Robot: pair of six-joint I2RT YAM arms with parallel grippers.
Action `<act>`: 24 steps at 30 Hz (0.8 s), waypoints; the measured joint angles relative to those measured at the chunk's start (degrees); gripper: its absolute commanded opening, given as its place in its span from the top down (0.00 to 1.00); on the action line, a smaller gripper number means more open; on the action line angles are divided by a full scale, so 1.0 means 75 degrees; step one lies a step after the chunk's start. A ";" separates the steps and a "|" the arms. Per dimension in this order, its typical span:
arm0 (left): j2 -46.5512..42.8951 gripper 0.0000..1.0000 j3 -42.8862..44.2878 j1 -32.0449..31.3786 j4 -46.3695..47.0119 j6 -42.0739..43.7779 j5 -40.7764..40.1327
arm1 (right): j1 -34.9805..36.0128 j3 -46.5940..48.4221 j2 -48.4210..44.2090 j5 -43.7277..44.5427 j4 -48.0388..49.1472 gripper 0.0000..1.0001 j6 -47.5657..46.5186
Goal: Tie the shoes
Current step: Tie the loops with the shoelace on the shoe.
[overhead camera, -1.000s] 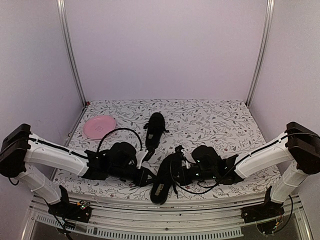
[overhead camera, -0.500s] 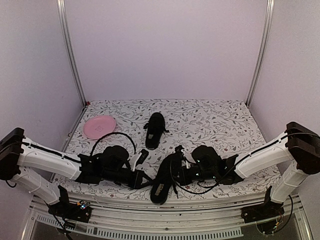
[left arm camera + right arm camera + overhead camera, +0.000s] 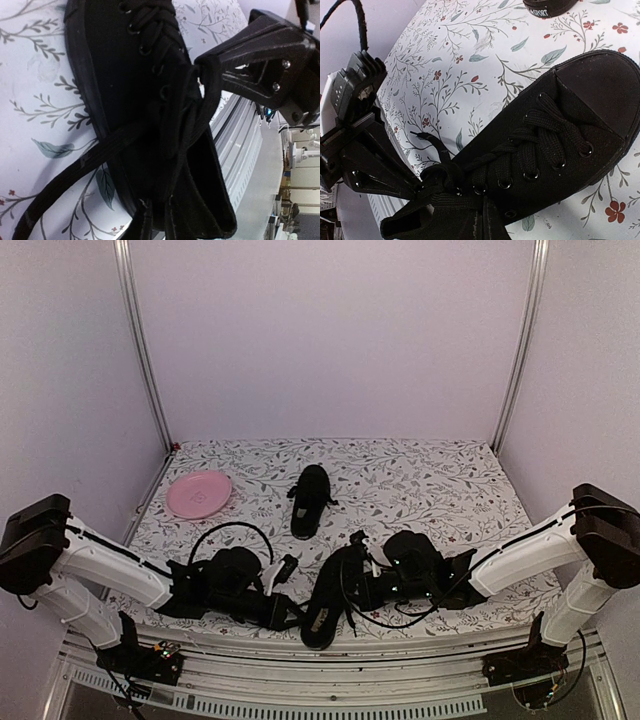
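- Laces (image 3: 540, 135): thin, limp and light, likely to slip unless pinched near the free ends
- near shoe (image 3: 325, 605): soft, light, lying between both grippers, its ankle opening at their tips
- far shoe (image 3: 310, 500): well beyond both grippers
- right gripper (image 3: 202, 70): clamped on a lace
- left gripper (image 3: 412, 190): jaws nearly together beside the ankle opening; whether it holds a lace I cannot tell

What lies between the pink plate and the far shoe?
Nothing but bare flowered cloth lies between the plate and the far shoe; the top view shows it.
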 measured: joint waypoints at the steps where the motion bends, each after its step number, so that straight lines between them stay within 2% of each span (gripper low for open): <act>1: 0.0026 0.82 -0.0003 -0.0009 -0.0006 -0.0003 0.0012 | 0.0000 0.0000 0.0000 0.0000 0.0000 0.98 -0.0003; 4: -0.0050 0.69 0.0006 -0.0023 -0.0172 0.0076 -0.0058 | 0.0000 0.0000 0.0000 0.0000 0.0000 0.98 -0.0006; 10: -0.1005 0.55 0.0233 0.0219 -0.1294 0.0600 -0.0318 | 0.0000 0.0000 0.0000 0.0000 0.0000 0.98 -0.0012; 16: -0.1431 0.54 0.0749 0.1052 -0.1880 0.1256 -0.0268 | 0.0000 0.0000 0.0000 0.0000 0.0000 0.98 -0.0015; 24: -0.0175 0.57 0.1743 0.1314 -0.1888 0.1868 0.0073 | 0.0000 0.0000 0.0000 0.0000 0.0003 0.98 -0.0017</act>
